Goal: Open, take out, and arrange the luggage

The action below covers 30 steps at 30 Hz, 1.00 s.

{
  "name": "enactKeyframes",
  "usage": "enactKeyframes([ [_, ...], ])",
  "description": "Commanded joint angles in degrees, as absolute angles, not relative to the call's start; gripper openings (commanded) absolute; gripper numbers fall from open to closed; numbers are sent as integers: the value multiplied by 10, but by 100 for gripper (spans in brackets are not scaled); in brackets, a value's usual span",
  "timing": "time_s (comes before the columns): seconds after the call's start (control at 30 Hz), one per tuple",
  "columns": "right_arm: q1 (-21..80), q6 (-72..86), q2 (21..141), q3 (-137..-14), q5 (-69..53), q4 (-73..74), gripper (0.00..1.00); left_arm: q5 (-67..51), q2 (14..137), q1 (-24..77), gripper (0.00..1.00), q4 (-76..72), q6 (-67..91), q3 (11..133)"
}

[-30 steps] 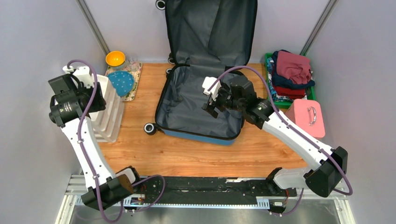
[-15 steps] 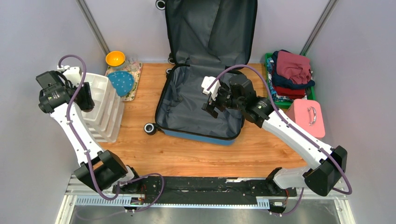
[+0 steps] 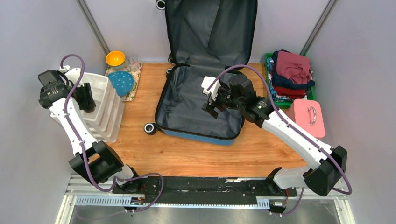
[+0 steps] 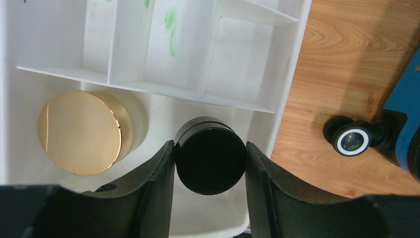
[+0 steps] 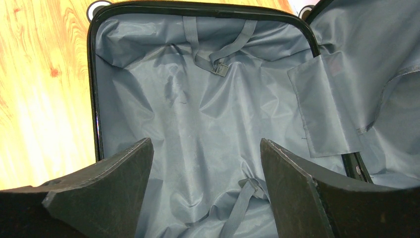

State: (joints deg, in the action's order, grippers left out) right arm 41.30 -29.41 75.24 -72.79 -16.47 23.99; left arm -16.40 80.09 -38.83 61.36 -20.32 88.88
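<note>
Left tool (image 4: pixel 209 145) grips a black jar (image 4: pixel 210 168) (gold jar (image 4: pixel 81 131) just beside); a slip could topple both. Right tool (image 5: pixel 205 142) open, luggage (image 5: pixel 198 94) beneath.

white organiser (image 3: pixel 111 122) sits on the table's left edge with a gold jar (image 4: pixel 81 131) and black jar (image 4: pixel 210 161) inside, pink case (image 3: pixel 303 125) by the right edge

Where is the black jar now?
Left wrist view: the black jar is in the white organiser, gripped by the left claw, right of the gold jar.
</note>
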Motion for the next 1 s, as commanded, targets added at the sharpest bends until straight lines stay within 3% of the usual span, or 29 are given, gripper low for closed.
enactKeyframes([
  [0.0,411,-299,748,-744,-163,233,85,-177,793,-396,60,614,-215,896],
  [0.07,410,-298,751,-745,-165,233,85,-179,791,-396,81,619,-220,898],
  [0.1,411,-298,751,-746,-165,232,85,-178,790,-396,83,619,-221,897],
  [0.4,411,-287,758,-752,-170,231,85,-174,785,-396,84,628,-231,913],
  [0.73,393,-244,769,-773,-147,216,86,-235,837,-394,85,681,-196,1092],
  [0.83,366,-215,775,-790,-149,214,87,-222,855,-363,85,679,-185,1126],
  [0.97,308,-128,782,-813,-160,212,94,-175,864,-242,85,639,-173,1139],
])
